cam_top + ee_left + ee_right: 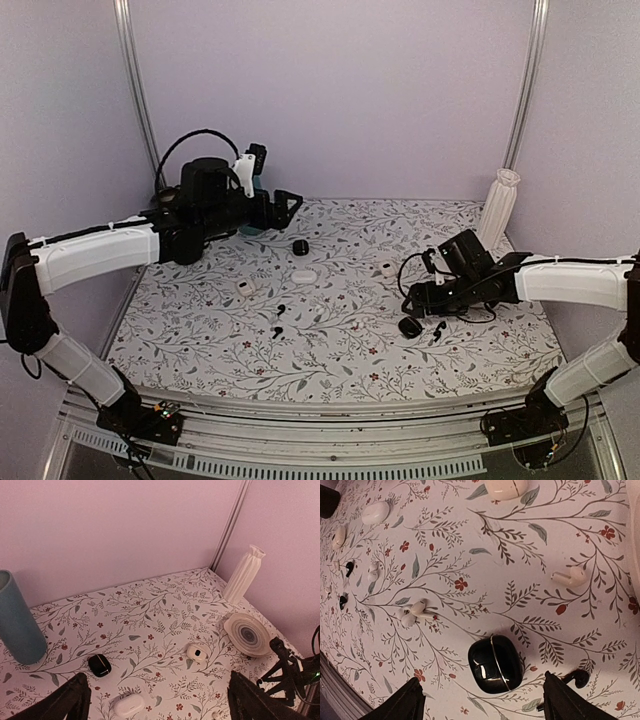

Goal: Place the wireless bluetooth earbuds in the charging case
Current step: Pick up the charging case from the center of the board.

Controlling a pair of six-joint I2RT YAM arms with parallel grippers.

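Here, my right gripper (481,681) hangs low over the floral tabletop (485,555), jaws spread wide and grasping nothing. Its two dark fingers (400,705) frame the bottom corners of the wrist view. Between them, touching neither, lies the charging case (495,664), a glossy black pebble with rounded corners and bright reflections on its closed lid. Its thin pale seam runs almost top to bottom of the frame, leaning to the lower right, crosswise to the line between my fingers. The case is so nearly round that I cannot tell its long axis. One of the wireless bluetooth earbuds (577,677), small and black, lies just beside the case at lower right, and two more show as dark specks at the far left edge. Smooth white earbuds (568,577) and white cases (505,487) are scattered above. My left gripper (283,207), upper left of the overhead view, is likewise spread and empty, near a blue cylinder (17,620).
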